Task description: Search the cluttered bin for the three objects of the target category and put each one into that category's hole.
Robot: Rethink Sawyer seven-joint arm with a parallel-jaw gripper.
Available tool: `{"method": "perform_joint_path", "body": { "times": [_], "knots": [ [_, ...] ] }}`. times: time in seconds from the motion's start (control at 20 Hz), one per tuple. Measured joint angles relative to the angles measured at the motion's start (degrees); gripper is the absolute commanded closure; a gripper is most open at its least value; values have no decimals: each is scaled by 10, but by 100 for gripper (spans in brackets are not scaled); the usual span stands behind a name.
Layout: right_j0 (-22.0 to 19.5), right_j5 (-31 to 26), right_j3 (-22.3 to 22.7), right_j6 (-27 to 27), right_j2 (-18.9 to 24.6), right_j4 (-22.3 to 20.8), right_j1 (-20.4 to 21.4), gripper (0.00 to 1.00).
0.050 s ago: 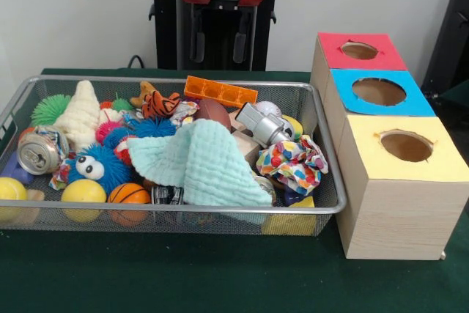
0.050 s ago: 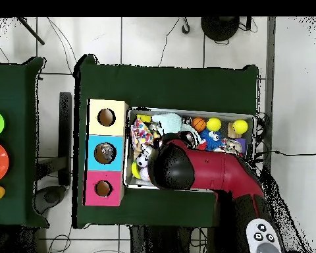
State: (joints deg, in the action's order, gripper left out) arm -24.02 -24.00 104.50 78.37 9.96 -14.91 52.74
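Red arm [image 2: 207,168] over the mesh bin [image 1: 331,181], hand apparently hidden beneath it, grip impossible to tell.

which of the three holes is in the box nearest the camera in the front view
The hole in the yellow-topped box. Its box sits closest to the front table edge, with the blue-topped box behind it and the red-topped box farthest back.

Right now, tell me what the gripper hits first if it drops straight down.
Probably the orange block, lying right below the gripper at the far side of the bin. Depth is unclear, so I can't be sure.
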Motion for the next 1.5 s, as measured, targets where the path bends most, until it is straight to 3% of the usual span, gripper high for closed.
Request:
{"method": "perform_joint_path", "body": {
  "times": [0.6, 1.05, 1.5],
  "knots": [
    [-25, 31, 8, 0, 0, -13, -30, 0],
    [-84, 99, 8, 0, -2, -68, -88, 0],
    [-89, 150, 8, 0, -13, -110, -150, 0]
  ]
}}
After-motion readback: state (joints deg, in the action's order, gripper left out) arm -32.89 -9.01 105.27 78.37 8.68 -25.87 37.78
